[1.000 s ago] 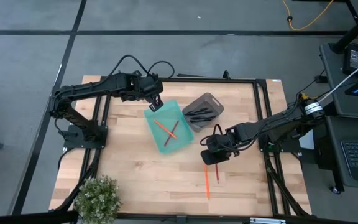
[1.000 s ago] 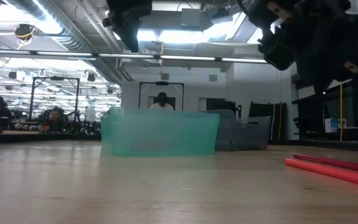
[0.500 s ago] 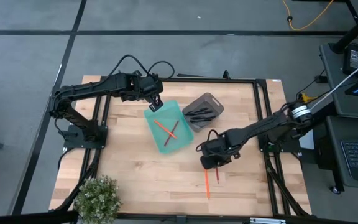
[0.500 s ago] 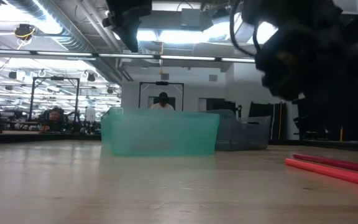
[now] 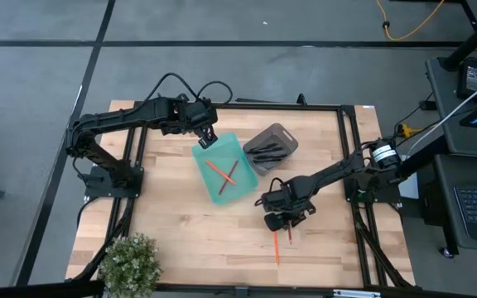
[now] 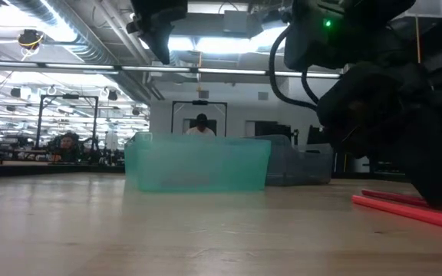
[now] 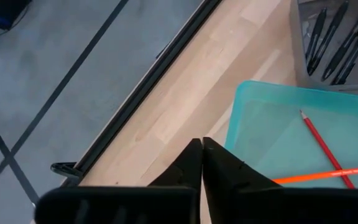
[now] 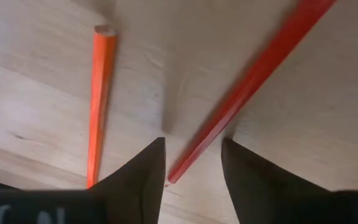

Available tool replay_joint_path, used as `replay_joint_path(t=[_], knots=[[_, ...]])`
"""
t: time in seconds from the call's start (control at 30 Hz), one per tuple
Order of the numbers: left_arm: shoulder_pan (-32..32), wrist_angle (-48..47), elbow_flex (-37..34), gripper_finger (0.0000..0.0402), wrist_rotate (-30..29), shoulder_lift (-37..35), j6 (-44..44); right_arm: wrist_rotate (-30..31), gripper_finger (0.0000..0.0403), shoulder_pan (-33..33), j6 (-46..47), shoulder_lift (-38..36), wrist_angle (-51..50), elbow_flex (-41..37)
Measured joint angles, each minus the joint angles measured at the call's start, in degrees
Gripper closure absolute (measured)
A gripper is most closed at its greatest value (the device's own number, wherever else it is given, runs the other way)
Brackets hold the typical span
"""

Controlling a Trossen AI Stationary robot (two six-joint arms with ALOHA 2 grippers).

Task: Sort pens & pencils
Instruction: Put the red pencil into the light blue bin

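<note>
Low over the table [image 5: 180, 240], right gripper [image 8: 192, 163] is straddling one pencil [image 8: 253, 74], fingers apart, while left gripper [image 7: 202, 163] is hanging pinched together, empty, beside the teal bin [image 5: 209, 192].

The right claw [image 5: 279, 225] has dropped and slid left to the two loose pencils [image 5: 277, 246] on the bench, fingers spread around one (the left claw [image 7: 201, 163] has closed)
</note>
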Motion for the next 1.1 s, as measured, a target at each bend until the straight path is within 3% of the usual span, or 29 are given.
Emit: replay_joint_path(t=[0.43, 0.8, 1.1], knots=[[-0.15, -0.12, 0.0, 0.0384, -0.01, 0.0, 0.06, 3.85, 0.0248, 0.17, 2.33, 0.09, -0.49, -0.04], [-2.44, -0.21, 0.0, 0.0358, -0.02, 0.0, 0.13, 6.88, 0.0303, 0.79, 2.72, 0.02, -1.38, -0.13], [-4.02, -0.2, 0.0, 0.0352, -0.04, 0.0, 1.01, 12.75, 0.0327, 3.26, 5.6, -0.31, -1.71, -0.05]])
